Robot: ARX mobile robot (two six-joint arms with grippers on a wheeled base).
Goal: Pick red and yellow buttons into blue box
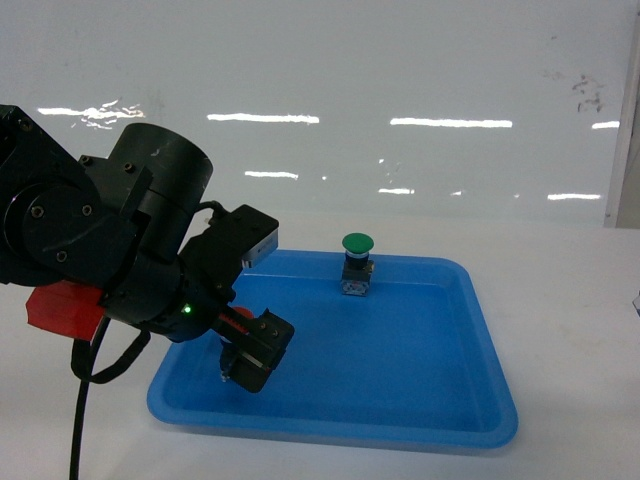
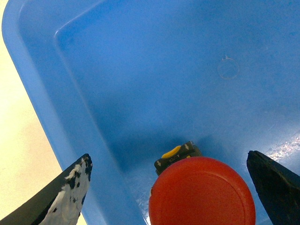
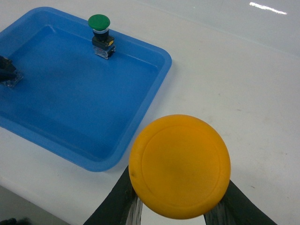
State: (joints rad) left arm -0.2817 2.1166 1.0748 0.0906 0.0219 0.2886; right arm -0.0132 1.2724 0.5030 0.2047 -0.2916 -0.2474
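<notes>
Tray, blue and shallow, is sitting on the white table in the head view, with a green-capped button standing upright inside it near the far rim, at about twelve o'clock from the tray's centre. The left arm is reaching in from nine o'clock, its left gripper hanging low over the tray's near-left part, at about eight o'clock from the centre.

In the left wrist view the fingers are standing wide apart, and the red button is sitting between them without touching either one; its round cap is filling the lower middle of the view and part of its black body with a yellow mark is showing at the cap's eleven o'clock. It is lying inside the tray, close to the side wall running along the left. So this gripper is spread and gripping nothing.

In the right wrist view the yellow button is filling the foreground, its cap facing the camera, with the right gripper's two dark fingers pressing in from either side beneath it; the gripper is clamping it. It is hanging above the table outside the tray, at roughly four o'clock from the tray's near right corner.
</notes>
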